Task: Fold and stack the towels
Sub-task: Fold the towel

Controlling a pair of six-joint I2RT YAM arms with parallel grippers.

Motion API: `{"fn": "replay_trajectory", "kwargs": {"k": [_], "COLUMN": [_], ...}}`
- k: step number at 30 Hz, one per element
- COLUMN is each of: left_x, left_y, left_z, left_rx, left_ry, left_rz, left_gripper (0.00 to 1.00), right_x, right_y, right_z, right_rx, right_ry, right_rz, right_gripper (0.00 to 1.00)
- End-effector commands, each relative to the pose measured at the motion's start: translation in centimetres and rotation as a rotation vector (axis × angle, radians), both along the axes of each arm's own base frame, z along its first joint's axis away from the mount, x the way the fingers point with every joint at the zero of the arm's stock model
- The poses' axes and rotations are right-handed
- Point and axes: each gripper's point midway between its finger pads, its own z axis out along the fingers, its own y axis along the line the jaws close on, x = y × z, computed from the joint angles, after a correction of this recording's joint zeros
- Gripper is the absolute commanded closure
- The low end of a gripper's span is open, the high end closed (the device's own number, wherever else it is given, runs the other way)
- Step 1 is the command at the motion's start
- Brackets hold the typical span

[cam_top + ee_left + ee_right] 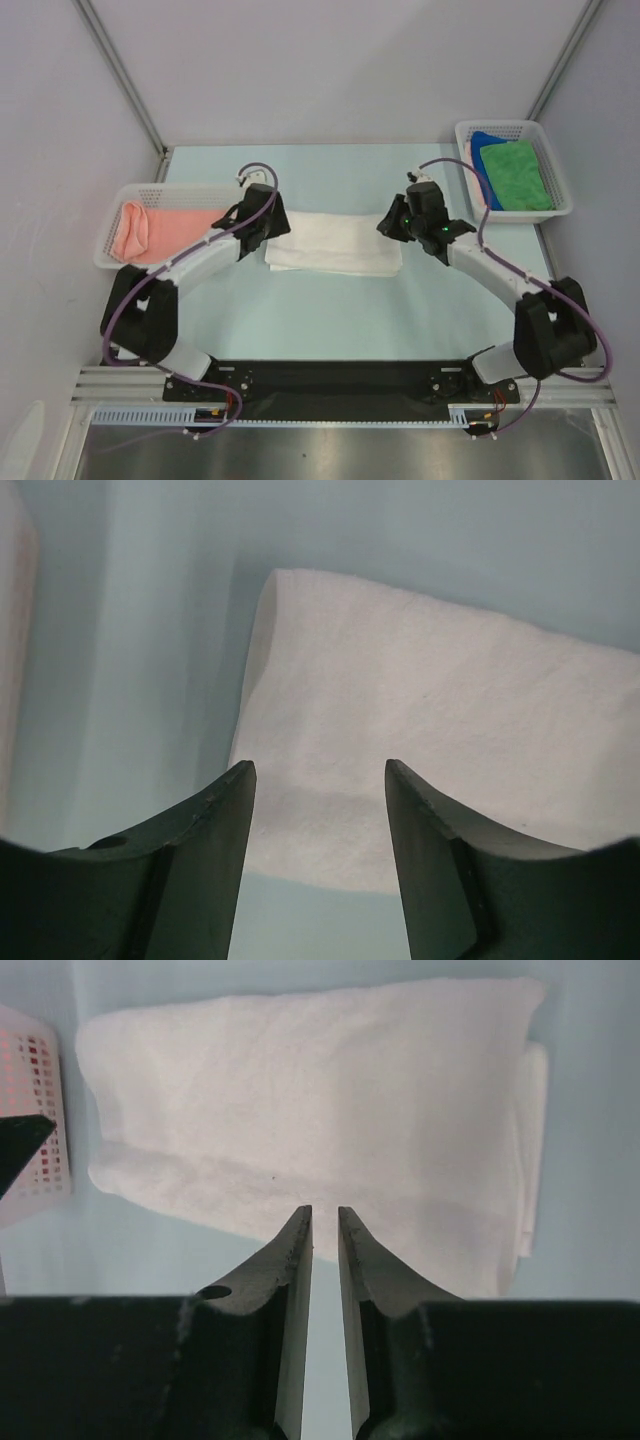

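A white towel (335,243) lies folded into a long rectangle on the table's middle. My left gripper (262,215) is open and empty, hovering just above the towel's left end; in the left wrist view its gripper (320,765) frames the towel (440,710) near its front edge. My right gripper (400,222) hovers at the towel's right end. In the right wrist view the gripper (325,1210) has its jaws almost together with nothing between them, just over the towel's (300,1090) near edge.
A white basket (160,188) at the left holds a pink towel (150,232); it also shows in the right wrist view (35,1110). A white basket (500,126) at the back right holds a green towel (515,175) over a blue towel (485,145).
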Motion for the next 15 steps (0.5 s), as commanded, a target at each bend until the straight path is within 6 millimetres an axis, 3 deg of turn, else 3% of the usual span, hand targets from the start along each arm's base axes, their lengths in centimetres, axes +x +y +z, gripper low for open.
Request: {"fn": "replay_trajectory", "kwargs": {"k": [1,2,3,6,10,15], "left_x": [0.8,1.0,1.2,1.6,1.3,1.0], "left_y": [-0.5,-0.5,-0.5,-0.2,0.7,0.6], "left_z": [-3.1,-3.6,-3.9,-4.7,-5.1,-5.5], "left_rx": [0.039,0.045,0.050,0.068,0.110,0.103], "left_ry": [0.117,0.134,0.145,0.171,0.195,0.203], "left_rz": [-0.034,-0.038,-0.034,-0.026,-0.013,-0.032], "left_gripper": [0.40,0.39,0.38,0.35,0.30,0.25], "right_x": [1.3,1.8,2.1,2.4,1.7,1.2], "right_y": [2.3,2.4,2.3,1.4,-2.2,-6.8], "right_z": [-2.6,-3.1,-5.4,-9.2,-13.2,-15.0], "right_rx": [0.019,0.018,-0.004,-0.035,-0.081,-0.120], "right_ry": [0.049,0.059,0.106,0.182,0.277,0.330], "right_rz": [0.058,0.055,0.051,0.023,-0.064,-0.163], "right_gripper": [0.79,0.80,0.80,0.82,0.82,0.82]}}
